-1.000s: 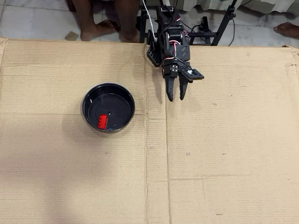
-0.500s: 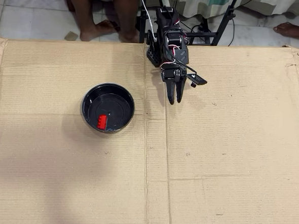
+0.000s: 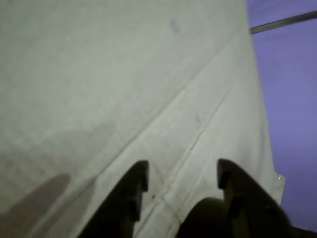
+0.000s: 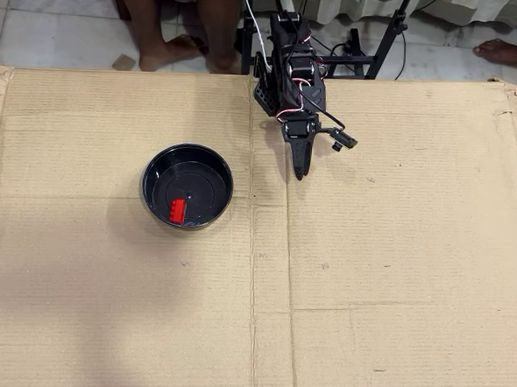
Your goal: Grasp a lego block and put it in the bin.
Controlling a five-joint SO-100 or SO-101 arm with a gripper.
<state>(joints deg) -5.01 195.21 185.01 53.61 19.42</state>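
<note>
In the overhead view the red lego block (image 4: 178, 210) lies inside the black bin (image 4: 224, 178), on its flat bottom toward the near side. My gripper (image 4: 299, 171) is to the right of the bin, well apart from it, pointing down toward the cardboard close to the arm's base. In the wrist view the gripper (image 3: 182, 168) shows two dark fingers (image 3: 133, 188) with a gap between them and nothing held. Only bare cardboard shows through the gap. Block and bin are out of the wrist view.
A large cardboard sheet (image 4: 367, 279) covers the work area and fills most of the wrist view (image 3: 124, 74). A person's legs and feet (image 4: 175, 52) and stand legs (image 4: 382, 43) are beyond the far edge. Another foot (image 4: 513, 51) is at the top right.
</note>
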